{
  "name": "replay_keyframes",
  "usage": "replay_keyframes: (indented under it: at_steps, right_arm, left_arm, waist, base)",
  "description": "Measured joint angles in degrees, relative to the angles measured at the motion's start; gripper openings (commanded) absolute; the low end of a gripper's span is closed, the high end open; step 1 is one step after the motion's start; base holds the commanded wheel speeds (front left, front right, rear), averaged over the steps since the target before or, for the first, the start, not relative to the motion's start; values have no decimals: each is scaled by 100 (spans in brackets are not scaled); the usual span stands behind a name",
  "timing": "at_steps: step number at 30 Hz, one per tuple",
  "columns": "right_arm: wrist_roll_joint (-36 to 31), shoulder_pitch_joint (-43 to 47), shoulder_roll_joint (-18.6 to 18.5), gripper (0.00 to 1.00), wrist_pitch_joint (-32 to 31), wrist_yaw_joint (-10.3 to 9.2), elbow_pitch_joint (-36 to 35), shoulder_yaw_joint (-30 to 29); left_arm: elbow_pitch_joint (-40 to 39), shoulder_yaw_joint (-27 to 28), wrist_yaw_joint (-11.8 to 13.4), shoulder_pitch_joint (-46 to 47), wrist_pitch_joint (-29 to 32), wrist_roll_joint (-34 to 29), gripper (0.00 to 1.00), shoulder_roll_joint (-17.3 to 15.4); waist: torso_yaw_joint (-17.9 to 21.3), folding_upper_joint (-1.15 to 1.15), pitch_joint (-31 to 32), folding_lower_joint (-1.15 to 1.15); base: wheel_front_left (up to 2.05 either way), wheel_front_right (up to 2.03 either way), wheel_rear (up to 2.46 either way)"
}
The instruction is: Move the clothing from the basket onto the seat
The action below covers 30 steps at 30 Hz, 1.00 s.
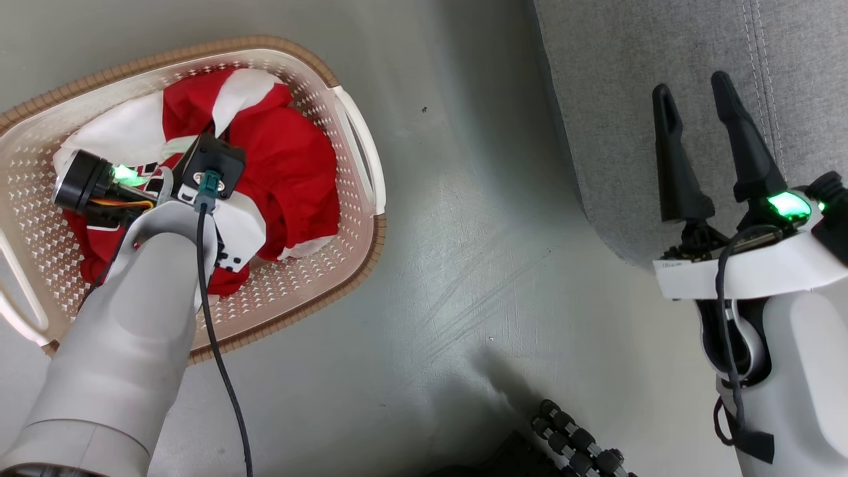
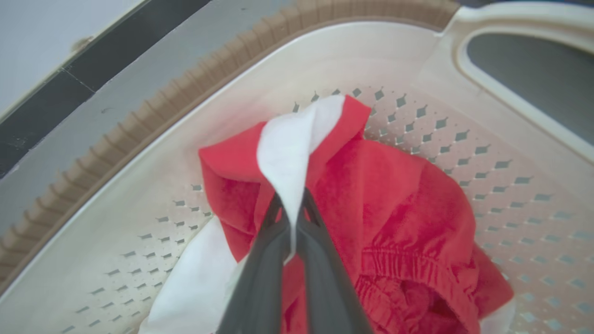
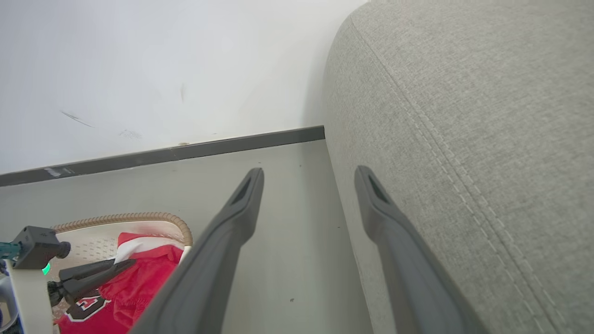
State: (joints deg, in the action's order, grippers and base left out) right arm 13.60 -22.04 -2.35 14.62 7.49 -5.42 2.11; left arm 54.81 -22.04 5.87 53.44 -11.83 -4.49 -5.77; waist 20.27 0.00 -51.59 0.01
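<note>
left gripper (image 2: 292, 204) pinching the white trim fold (image 2: 290, 144) of the red clothing (image 2: 399, 199) in basket (image 2: 325, 51). right gripper (image 1: 692, 89) spread, by seat (image 1: 616, 59). Fabric looks soft, light and floppy, so a bunched fold should hold better than a thin edge.

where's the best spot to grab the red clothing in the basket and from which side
Take the clothing by its raised white fold, coming straight down through the open top of the basket: the fold stands above the heap, and the walls block the sides. The left gripper is shut on that fold.
</note>
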Motion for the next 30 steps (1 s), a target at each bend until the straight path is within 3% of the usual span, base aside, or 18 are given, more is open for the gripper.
replay_keyframes:
  at_steps: [17,30]
  right_arm:
    - [-323,-442,-4,100,0,0,269,120]
    - [-661,-790,-18,100,0,0,636,470]
  left_arm:
    - [-494,-96,-183,-12,-241,2,0,-167]
    - [-1876,140,-210,-383,-248,294,0,-392]
  waist:
    - [-285,0,251,0]
    - [-610,0,694,0]
  base:
    - [0,0,0]
    - [0,0,0]
